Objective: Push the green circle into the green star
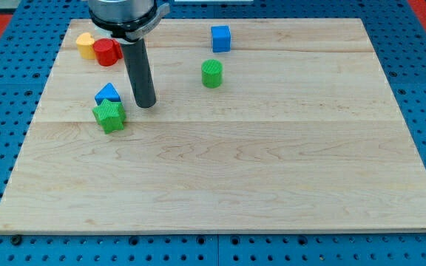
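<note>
At least six small blocks sit on the wooden board (272, 185), most of them toward the view's top left. Farthest to the view's left is a yellow block (86, 44) near the board's top edge, its shape hard to make out. Touching it on the right is a red cylinder (107, 52). Below these, well apart from them, a blue triangular block (108, 93) touches the green star (109, 116), which lies just under it. My tip (146, 104) stands just beside those two, on their right side, near the star's upper right but apart from it. The rod ends plainly, with no pincer on it, so no open or closed state applies. Farther to the view's right, the green circle (212, 74) stands alone on the board, well apart from the star, with my tip between the two and closer to the star. Above the circle, near the board's top edge, sits a blue cube (221, 38). No container shows anywhere; every block rests directly on the wood.
</note>
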Robot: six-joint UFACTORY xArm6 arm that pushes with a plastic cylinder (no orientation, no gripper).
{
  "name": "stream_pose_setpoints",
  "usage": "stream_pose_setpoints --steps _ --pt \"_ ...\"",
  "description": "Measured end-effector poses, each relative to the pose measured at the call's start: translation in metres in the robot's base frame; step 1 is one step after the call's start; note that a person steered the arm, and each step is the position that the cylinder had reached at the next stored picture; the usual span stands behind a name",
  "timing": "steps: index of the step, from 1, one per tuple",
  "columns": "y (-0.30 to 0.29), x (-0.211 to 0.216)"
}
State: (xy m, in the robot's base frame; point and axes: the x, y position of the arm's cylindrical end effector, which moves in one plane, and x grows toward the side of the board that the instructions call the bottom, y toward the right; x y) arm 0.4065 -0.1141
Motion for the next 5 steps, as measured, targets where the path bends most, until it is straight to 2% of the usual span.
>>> stream_pose_setpoints --steps 5 --pt "-0.084 0.008"
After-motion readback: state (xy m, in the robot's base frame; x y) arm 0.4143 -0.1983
